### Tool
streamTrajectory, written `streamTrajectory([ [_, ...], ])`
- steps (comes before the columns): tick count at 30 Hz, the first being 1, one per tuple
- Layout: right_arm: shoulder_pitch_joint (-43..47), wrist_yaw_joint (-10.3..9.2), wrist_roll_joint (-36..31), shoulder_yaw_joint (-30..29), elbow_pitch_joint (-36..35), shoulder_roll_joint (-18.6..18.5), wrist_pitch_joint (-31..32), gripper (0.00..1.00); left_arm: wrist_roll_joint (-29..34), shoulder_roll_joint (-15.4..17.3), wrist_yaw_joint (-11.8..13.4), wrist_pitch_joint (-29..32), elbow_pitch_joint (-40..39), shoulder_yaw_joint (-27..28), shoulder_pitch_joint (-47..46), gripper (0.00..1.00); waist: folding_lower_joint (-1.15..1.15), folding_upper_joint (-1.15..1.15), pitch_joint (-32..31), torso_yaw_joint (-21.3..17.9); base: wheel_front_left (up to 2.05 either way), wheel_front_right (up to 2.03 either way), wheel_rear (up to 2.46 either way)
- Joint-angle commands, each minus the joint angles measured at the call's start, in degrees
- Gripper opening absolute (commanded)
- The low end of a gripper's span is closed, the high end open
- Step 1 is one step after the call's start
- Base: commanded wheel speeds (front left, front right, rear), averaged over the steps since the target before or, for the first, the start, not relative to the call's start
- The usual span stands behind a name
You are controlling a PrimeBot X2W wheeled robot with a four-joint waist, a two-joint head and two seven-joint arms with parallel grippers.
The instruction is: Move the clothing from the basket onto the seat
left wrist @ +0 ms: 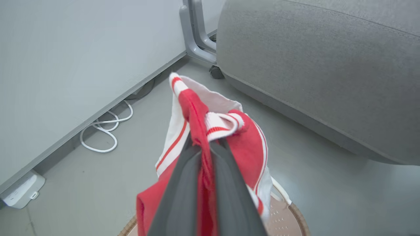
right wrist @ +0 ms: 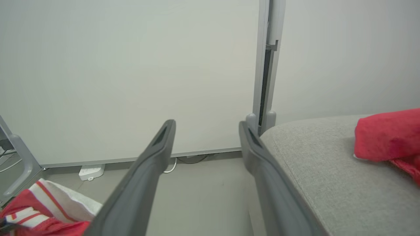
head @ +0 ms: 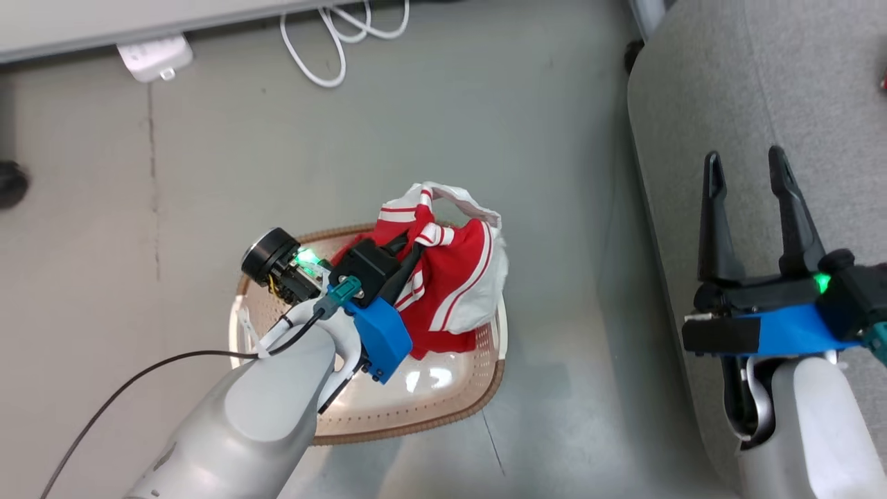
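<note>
My left gripper is shut on the red garment with white panels and stripes, held bunched just above the cream basket with the brown rim. In the left wrist view the fabric is pinched between the fingers and hangs over the basket rim. My right gripper stands open with nothing in it, over the front edge of the grey seat. The plain red garment lies on the seat, to the right of the open right gripper. The striped garment shows low left in that view.
A white power strip and a looped white cable lie on the grey floor by the wall. A grey frame leg with a caster stands beside the seat. A dark wheel sits at the far left.
</note>
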Motion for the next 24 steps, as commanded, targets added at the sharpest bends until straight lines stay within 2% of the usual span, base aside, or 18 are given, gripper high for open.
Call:
streamTrajectory([
  [1,1.42,-0.06,-0.46,-0.16,0.35,0.03,-0.05,1.0,0.01,0.34,0.39,-0.17,-1.23,0.87,1.0,0.0,0.01,0.0,-3.12,0.57,0.0,0.0,0.0],
  [13,6.86,-0.05,0.04,-0.08,2.26,0.03,-0.05,1.0,0.94,-0.08,1.34,-0.18,-12.29,7.66,4.73,0.0,0.01,0.0,-12.45,1.95,0.0,0.0,0.0],
  [24,11.1,-0.06,0.72,0.41,3.64,0.03,-0.04,1.0,1.55,-0.8,0.99,-0.18,-18.66,9.94,7.07,0.0,0.01,0.0,-19.35,2.99,0.0,0.0,0.0],
])
